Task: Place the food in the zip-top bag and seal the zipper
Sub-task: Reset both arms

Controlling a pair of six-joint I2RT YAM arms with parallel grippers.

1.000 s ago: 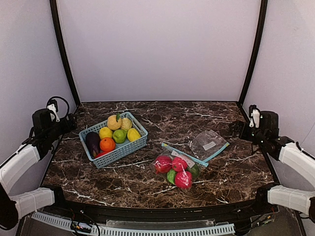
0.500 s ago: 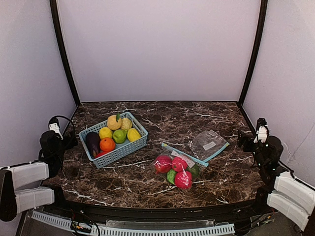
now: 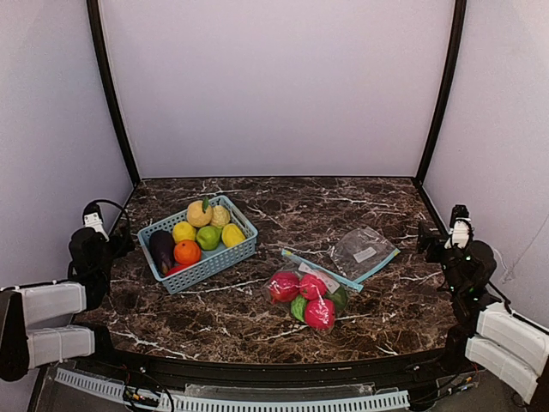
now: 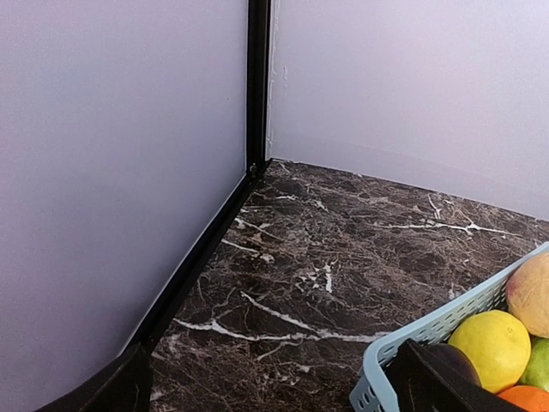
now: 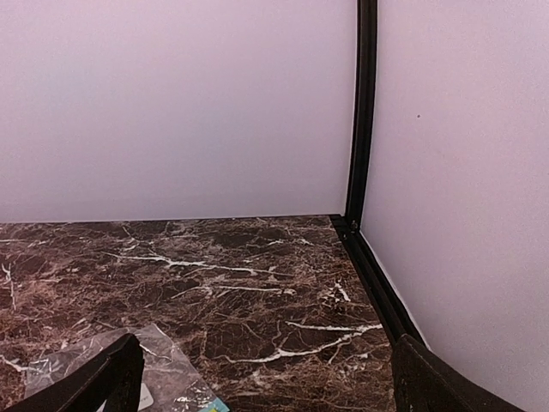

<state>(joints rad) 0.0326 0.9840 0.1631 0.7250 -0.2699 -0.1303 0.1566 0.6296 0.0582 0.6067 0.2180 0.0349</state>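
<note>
as the zip-top bag (image 3: 309, 293) stays put, left claw (image 4: 270, 384) and right claw (image 5: 264, 378) retreat.

Dark marble-pattern table (image 3: 292, 202): light-blue plastic mesh basket (image 3: 214, 263) sits on the left half, mid-depth, holding glossy toy fruits and vegetables (image 3: 208, 237). Crinkly clear plastic zip-top bag (image 3: 307, 292) lies right of the basket, nearer the front edge, about centre. Red round toy fruits (image 3: 284, 286) are inside it. Its light-blue zipper strip (image 3: 322, 269) runs along the bag's far side. Second clear plastic bag (image 3: 364, 249) lies flat, just behind and right of that strip. Left black gripper (image 3: 120, 243) is at the left edge, left of the basket. Right black gripper (image 3: 423, 238) is at the right edge, right of the second bag.
</note>
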